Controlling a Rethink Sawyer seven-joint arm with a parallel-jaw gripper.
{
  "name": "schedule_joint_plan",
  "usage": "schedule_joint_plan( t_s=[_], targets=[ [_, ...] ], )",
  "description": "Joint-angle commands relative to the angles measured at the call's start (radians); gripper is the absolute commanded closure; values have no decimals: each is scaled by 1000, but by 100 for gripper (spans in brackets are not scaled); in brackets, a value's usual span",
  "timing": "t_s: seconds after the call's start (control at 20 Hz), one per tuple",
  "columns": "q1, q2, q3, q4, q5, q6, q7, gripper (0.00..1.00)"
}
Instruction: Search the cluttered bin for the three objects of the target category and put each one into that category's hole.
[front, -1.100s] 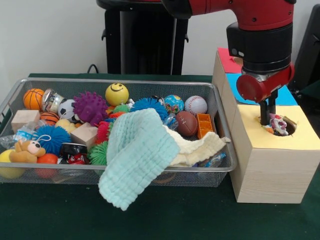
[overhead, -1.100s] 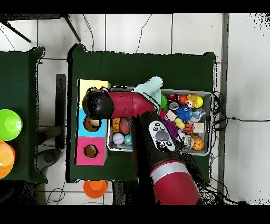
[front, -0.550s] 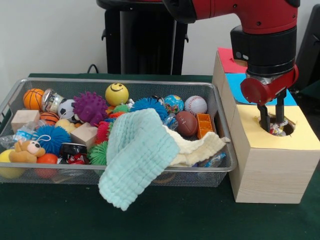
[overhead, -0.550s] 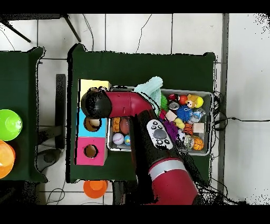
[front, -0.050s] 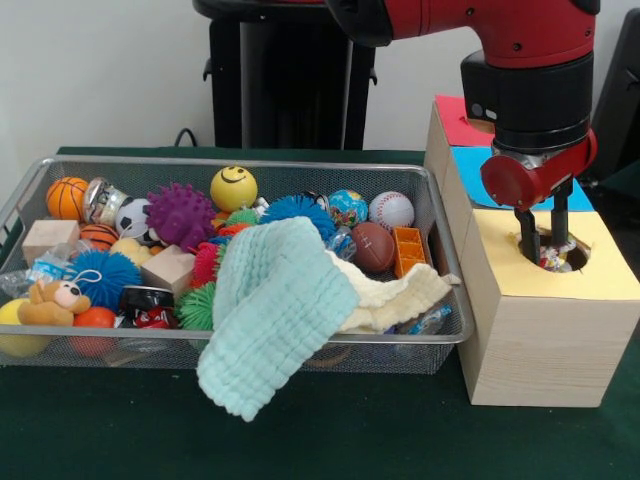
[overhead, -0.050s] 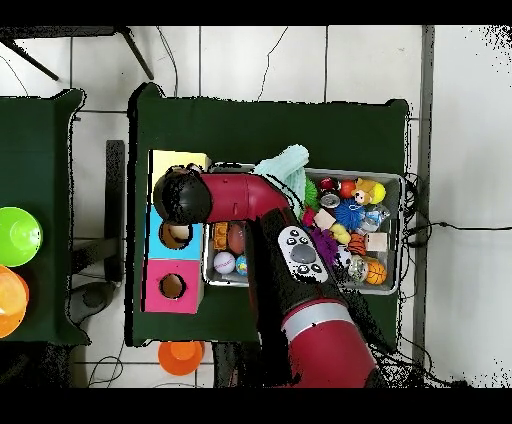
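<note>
My gripper (front, -0.050s: 543, 238) stands open just over the round hole in the yellow top (front, -0.050s: 600, 275) of the wooden box. Nothing is held between its fingers. A small white and multicoloured object (front, -0.050s: 553, 259) sits in that hole, below the fingertips. The wire bin (front, -0.050s: 240, 162) to the left holds several balls, among them a yellow smiley ball (front, -0.050s: 233, 188), a baseball (front, -0.050s: 391, 209) and a brown football (front, -0.050s: 372, 246). In the overhead view the arm's wrist (overhead, -0.050s: 182, 196) covers the yellow hole and hides the gripper.
A mint cloth (front, -0.050s: 275, 310) hangs over the bin's front rim, with a cream cloth (front, -0.050s: 400, 295) beside it. The box also has a blue hole (overhead, -0.050s: 176, 236) and a pink hole (overhead, -0.050s: 172, 287). A green bowl (overhead, -0.050s: 18, 235) stands on a separate table.
The gripper has opened, letting go of the small object, which now lies lower in the yellow hole. Nothing has moved in the last half second.
</note>
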Motion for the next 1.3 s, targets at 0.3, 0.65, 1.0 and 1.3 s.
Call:
schedule_joint_plan(
  t_s=[0.3,0.65,1.0,1.3],
  targets=[
    [-9,29,-30,1,-34,49,126,0],
    [-4,27,-37,0,-38,39,131,0],
    [-6,26,-32,1,-37,41,128,100],
    [-3,20,-33,8,-31,64,130,100]
  ],
)
